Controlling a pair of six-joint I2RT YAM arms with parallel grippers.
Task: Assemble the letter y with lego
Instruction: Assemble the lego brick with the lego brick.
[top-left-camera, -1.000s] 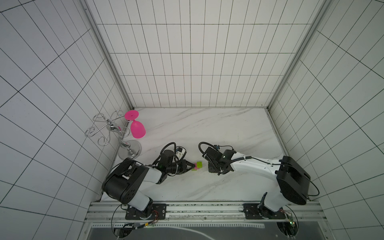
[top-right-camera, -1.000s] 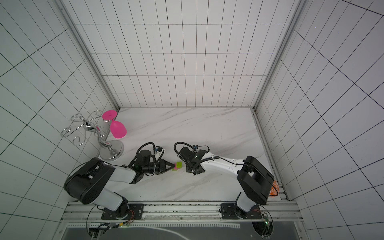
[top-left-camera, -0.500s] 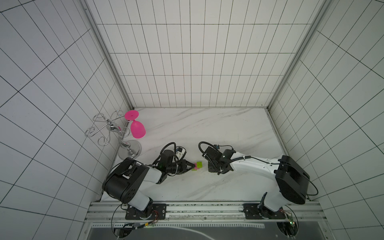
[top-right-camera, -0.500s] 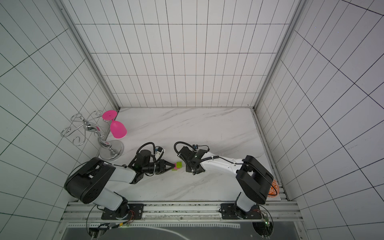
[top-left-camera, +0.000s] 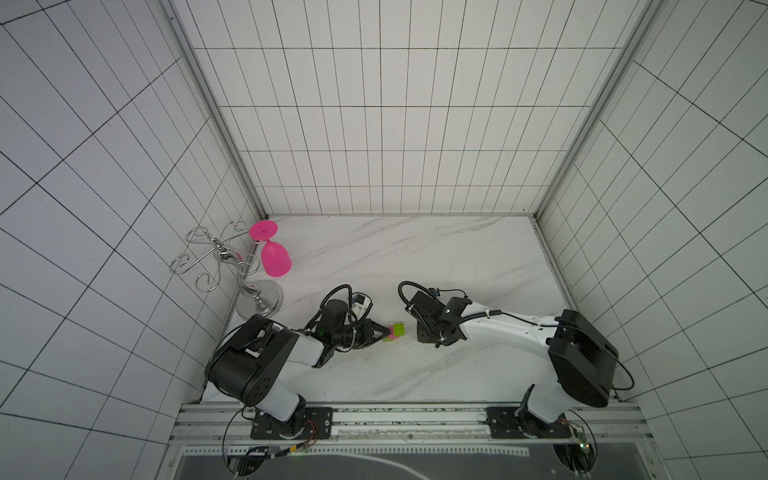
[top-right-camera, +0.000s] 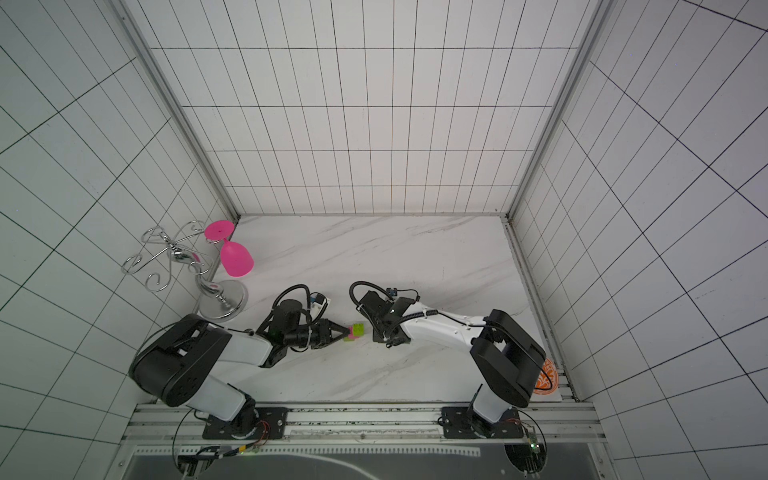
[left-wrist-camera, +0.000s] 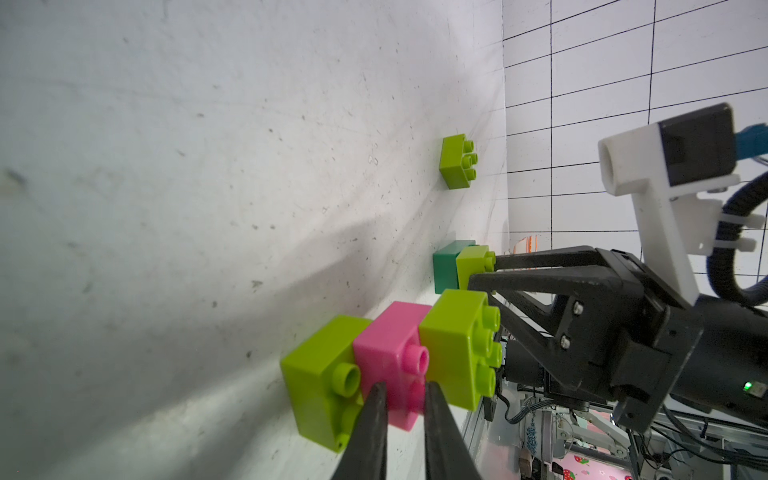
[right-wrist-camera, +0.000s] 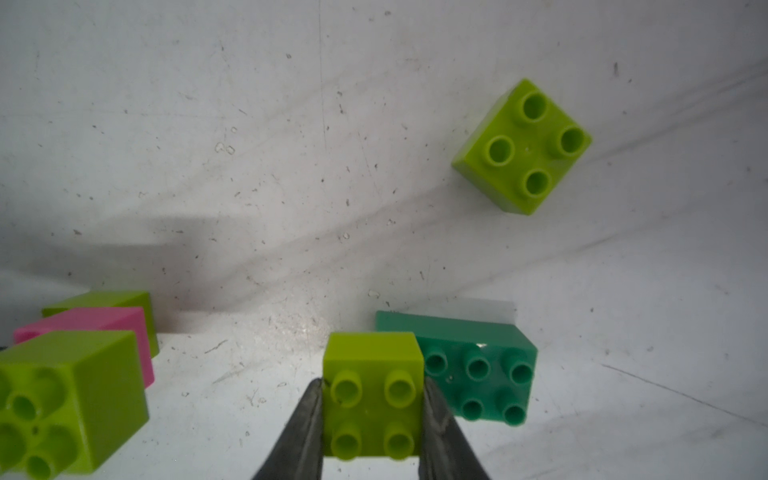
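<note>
Now I am pinching the pink brick (left-wrist-camera: 390, 345) of the lime-pink-lime stack (top-left-camera: 395, 331) with the left gripper (left-wrist-camera: 113, 388), near middle. Rightward, the right gripper (right-wrist-camera: 372, 386) is clamping a lime brick (right-wrist-camera: 372, 357) by its flat sides, beside the dark green brick (right-wrist-camera: 478, 353). I judge it light, stiff and probably slick.

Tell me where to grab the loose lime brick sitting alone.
Pinch two opposite flat side walls of the lone lime brick, coming straight down. It sits studs up with nothing beside it. It's turned diagonally to the right gripper, so probably rotate first.
</note>
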